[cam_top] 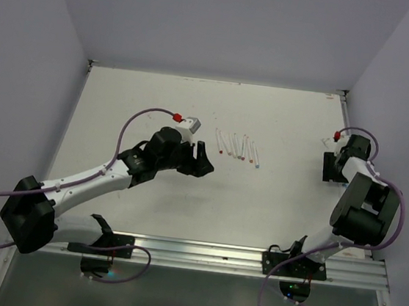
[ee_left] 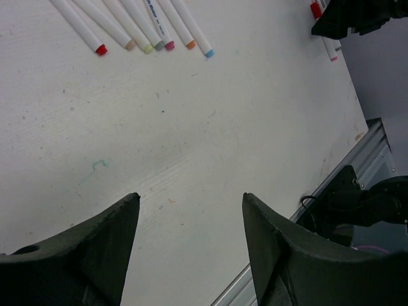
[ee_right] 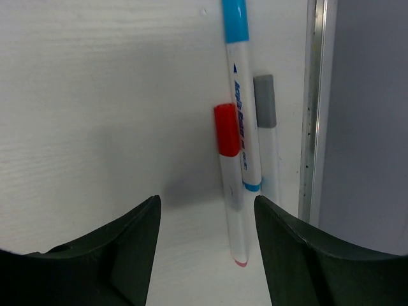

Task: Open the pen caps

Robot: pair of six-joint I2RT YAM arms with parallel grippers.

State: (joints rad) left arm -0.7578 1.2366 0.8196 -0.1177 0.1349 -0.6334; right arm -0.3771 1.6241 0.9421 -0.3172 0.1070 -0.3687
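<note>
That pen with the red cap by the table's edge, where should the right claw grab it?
Probably the white barrel just below the red cap, coming straight down. The red-capped pen lies flat, with bare table on one side and the blue-capped pen close against the other, so the right gripper would close across its width, with little room on that crowded side.

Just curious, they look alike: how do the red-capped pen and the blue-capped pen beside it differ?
The red-capped pen has a pink-tipped barrel; the blue-capped pen has blue lettering and a blue band. The blue cap lies farther from the camera than the red cap. Both are white, capped, parallel.
</note>
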